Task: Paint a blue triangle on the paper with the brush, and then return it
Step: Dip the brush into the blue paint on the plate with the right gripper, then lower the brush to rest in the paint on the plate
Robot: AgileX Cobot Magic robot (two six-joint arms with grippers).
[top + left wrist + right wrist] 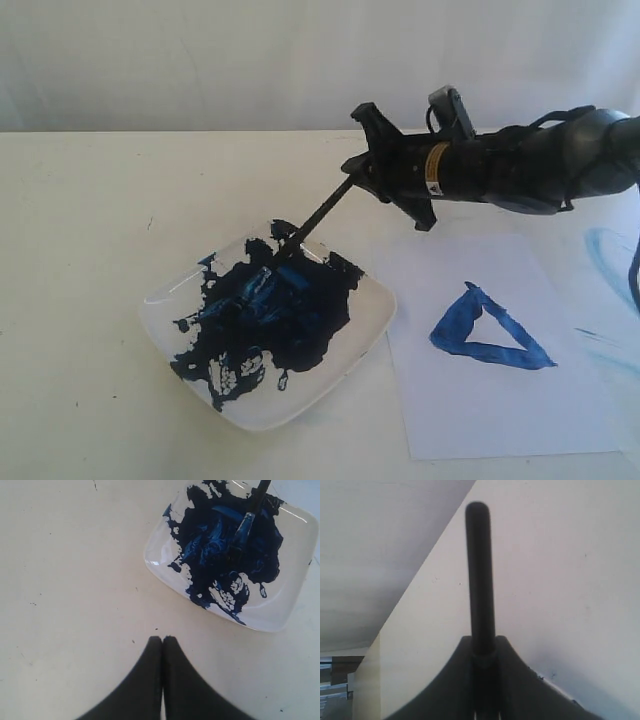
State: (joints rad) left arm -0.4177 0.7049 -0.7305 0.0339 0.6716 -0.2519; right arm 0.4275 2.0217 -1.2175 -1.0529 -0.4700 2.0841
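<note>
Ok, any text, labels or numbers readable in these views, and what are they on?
Yellow sticker on the right arm: dark print, too small and blurred to read.
Plate, paper, brush: no writing visible.
Nothing else legible in any view.

The paper [480, 400] is plain white and bears a blue triangle [485, 330], dark and unevenly stroked. The plate [372, 318] is white, blotched with near-black blue paint streaked brighter blue. The brush [315, 218] is black; its tip seems blue-coated. The table [80, 250] is cream, with light-blue smears [605, 255]. The right arm [520, 165] is black with a yellow label.
</note>
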